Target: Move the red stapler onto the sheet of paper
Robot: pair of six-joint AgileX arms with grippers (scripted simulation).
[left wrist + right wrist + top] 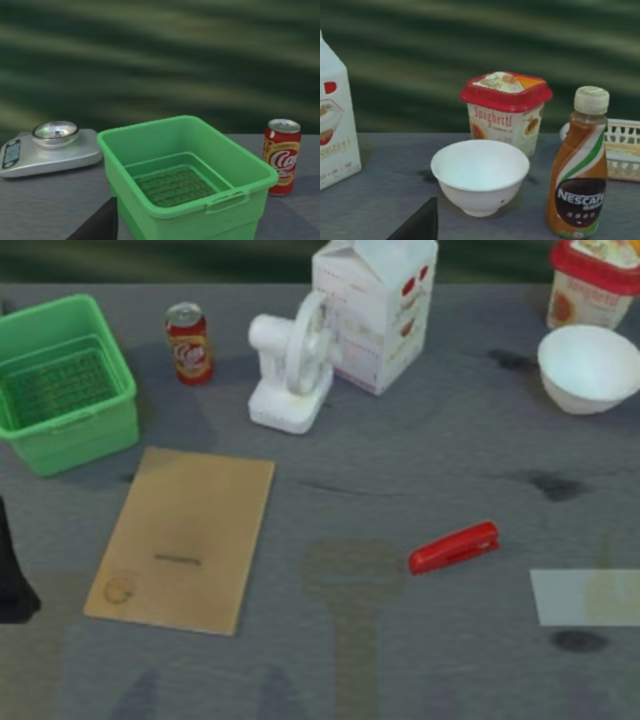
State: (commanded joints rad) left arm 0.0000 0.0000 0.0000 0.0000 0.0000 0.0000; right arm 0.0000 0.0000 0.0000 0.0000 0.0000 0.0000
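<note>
Nothing of the task looks done yet, as far as these views tell. Stapler (454, 547) lies flat on the bare bench, right of the middle and toward the near edge, slanted with its higher end pointing at the right edge. Paper (584, 597) lies at the right edge, running off the top view there, near the stapler but apart from it, with a strip of bench between them. Stapler and paper do not touch.

Left arm shows only as a dark shape at the left edge of the top view, below the green basket (62, 382); its pincer is out of sight, so whether it is wide or narrow cannot be told. Right arm does not appear in the top view at all, and its wrist camera looks toward the far right corner, at the white bowl (479, 175) and the noodle cup (505, 108); its pincer cannot be judged either.

Everything is left, I judge: reaching the stapler, gripping it, carrying it the short way toward the right edge and setting it on the paper. Right arm seems the nearer one for that.
</note>
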